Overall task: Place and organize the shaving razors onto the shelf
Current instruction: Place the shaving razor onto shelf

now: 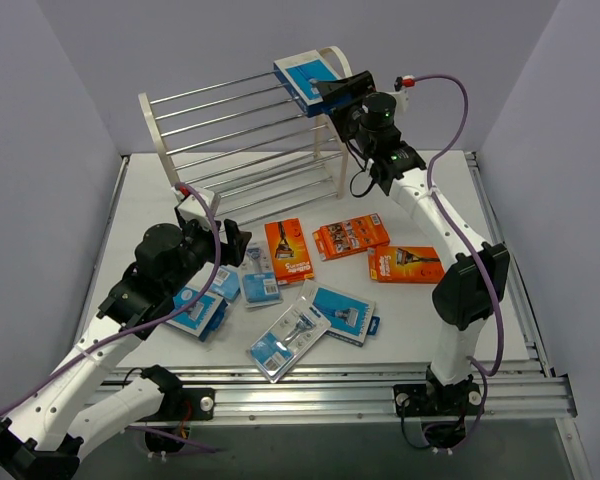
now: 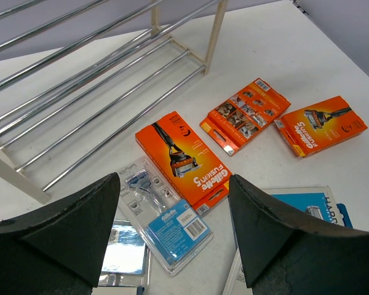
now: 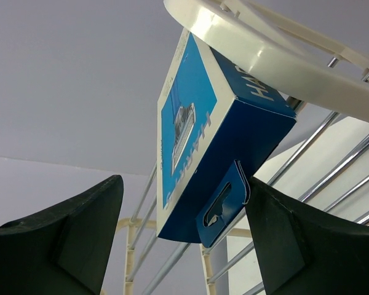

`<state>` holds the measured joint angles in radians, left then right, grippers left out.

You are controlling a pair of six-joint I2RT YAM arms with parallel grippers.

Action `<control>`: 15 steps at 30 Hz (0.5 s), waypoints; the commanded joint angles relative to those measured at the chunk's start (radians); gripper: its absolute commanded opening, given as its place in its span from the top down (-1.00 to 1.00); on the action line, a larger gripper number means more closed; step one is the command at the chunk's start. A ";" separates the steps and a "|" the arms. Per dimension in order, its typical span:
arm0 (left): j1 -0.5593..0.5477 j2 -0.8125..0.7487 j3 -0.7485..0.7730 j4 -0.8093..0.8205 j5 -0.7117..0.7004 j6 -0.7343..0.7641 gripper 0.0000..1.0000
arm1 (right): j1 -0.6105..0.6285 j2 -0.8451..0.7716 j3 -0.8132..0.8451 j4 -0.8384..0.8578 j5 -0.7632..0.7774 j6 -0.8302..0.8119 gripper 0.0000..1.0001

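— Biggest first: what do we have?
— We have a flat white table [image 1: 145, 205]. At its back stands the shelf [image 1: 160, 145], with smooth rounded white end panels and thin shiny chrome rods in tiers.
— And our grippers?
— Our right gripper [image 1: 332, 92] is at the shelf's top right corner, jaws spread wide. A glossy blue box [image 3: 197, 141] sits tilted on the top rods, under the curved panel and between the fingers. Its hang tab is just beside one finger, and we cannot tell whether they touch.
— The left?
— Our left gripper [image 1: 238, 243] hangs over the packs on the table, jaws wide, gripping nothing.
— The other razors?
— We see them flat on the table in front of the shelf. The orange packs [image 1: 351, 236] are cardboard, the blister packs [image 1: 288, 342] are clear plastic on blue cards, and a second blue box [image 1: 342, 314] lies near them.
— Room to move?
— We see a band of white table between the lowest rods and the orange packs. A wider strip runs from the packs to the table's right edge.
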<state>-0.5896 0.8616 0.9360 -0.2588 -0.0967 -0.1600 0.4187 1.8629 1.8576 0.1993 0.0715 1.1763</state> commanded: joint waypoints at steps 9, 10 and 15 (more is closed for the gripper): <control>-0.004 0.002 0.052 0.012 0.009 0.010 -0.61 | -0.003 -0.057 -0.024 0.057 -0.033 0.003 -0.49; -0.004 0.004 0.052 0.012 0.009 0.010 -0.61 | -0.003 -0.060 -0.029 0.055 -0.033 0.003 -0.49; -0.004 0.005 0.055 0.007 0.009 0.011 -0.61 | -0.006 -0.076 -0.038 0.045 -0.039 0.002 -0.49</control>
<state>-0.5896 0.8677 0.9375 -0.2596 -0.0967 -0.1596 0.4183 1.8587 1.8202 0.2031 0.0463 1.1770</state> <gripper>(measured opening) 0.804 0.744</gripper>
